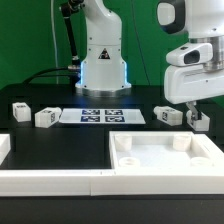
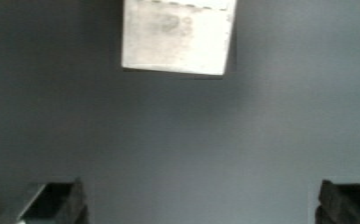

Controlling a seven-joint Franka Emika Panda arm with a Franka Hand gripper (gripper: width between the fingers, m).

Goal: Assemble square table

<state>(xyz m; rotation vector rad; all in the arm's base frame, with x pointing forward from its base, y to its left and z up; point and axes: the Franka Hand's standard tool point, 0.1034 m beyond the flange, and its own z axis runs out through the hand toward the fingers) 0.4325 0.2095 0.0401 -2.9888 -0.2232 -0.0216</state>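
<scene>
Gripper (image 1: 191, 108) hangs over the exterior view's right side, jaws spread wide, nothing held. The wrist view shows only bare black table (image 2: 195, 140) between the fingers (image 2: 52, 203), with one leg (image 2: 177, 35) ahead, so it is probably lining up a pick. The tabletop (image 1: 165, 160) lies front right, rim up, ready for legs. A spare leg (image 1: 20, 110) lies well apart on the left.

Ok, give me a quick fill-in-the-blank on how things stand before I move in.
1. The gripper is ___ and holds nothing.
2. On the exterior view's left of the marker board lie ___ legs.
3. The table top lies with its raised rim facing ___.
Missing words: open; two; up.
</scene>
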